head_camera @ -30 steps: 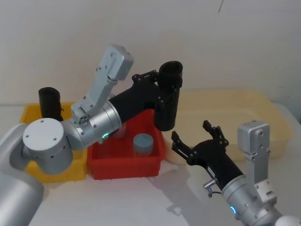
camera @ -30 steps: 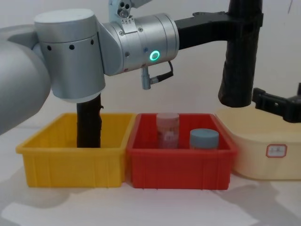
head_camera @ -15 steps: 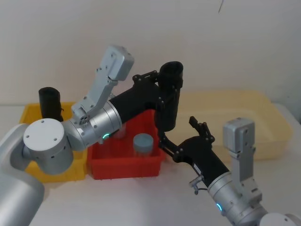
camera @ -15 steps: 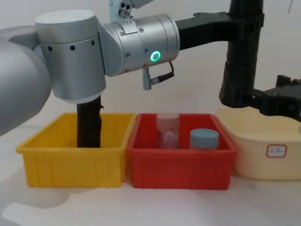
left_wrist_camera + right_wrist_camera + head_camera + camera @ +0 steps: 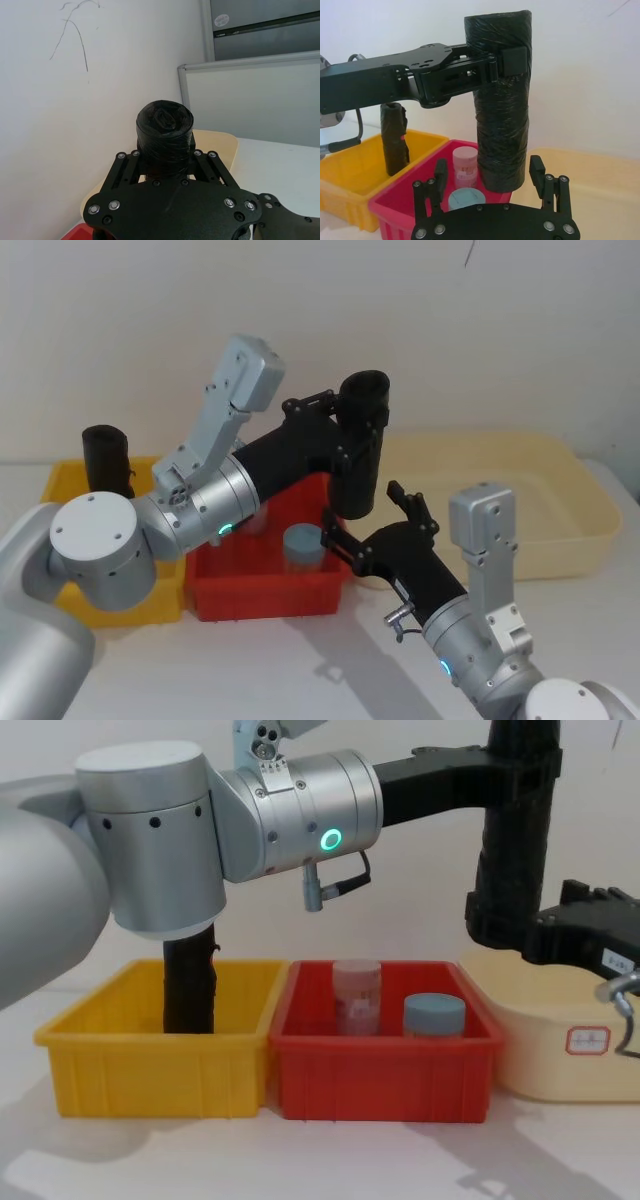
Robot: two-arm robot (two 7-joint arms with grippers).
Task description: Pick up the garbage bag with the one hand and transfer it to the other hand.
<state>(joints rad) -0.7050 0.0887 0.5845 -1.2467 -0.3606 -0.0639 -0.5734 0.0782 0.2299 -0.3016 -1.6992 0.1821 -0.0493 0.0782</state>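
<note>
The garbage bag [image 5: 362, 445], a tall matte-black roll, hangs upright in the air over the right end of the red bin [image 5: 265, 595]. My left gripper [image 5: 348, 430] is shut on its upper part, and in the left wrist view the garbage bag [image 5: 165, 129] stands between the fingers of the left gripper [image 5: 165, 162]. My right gripper [image 5: 362, 512] is open at the roll's lower end. In the right wrist view the right gripper [image 5: 488, 172] has one finger on each side of the garbage bag [image 5: 502, 105], apart from it. The chest view shows the garbage bag [image 5: 510, 840] and the right gripper [image 5: 505, 925].
A yellow bin [image 5: 70, 480] at the left holds another black roll [image 5: 105, 460]. The red bin holds a pinkish jar [image 5: 357, 997] and a grey-lidded jar [image 5: 304, 545]. A cream tray [image 5: 560, 510] stands at the right, behind my right arm.
My right gripper has moved left and forward from beside the cream tray, until its open fingers straddle the bag's lower end. The left arm and the bag have stayed still.
</note>
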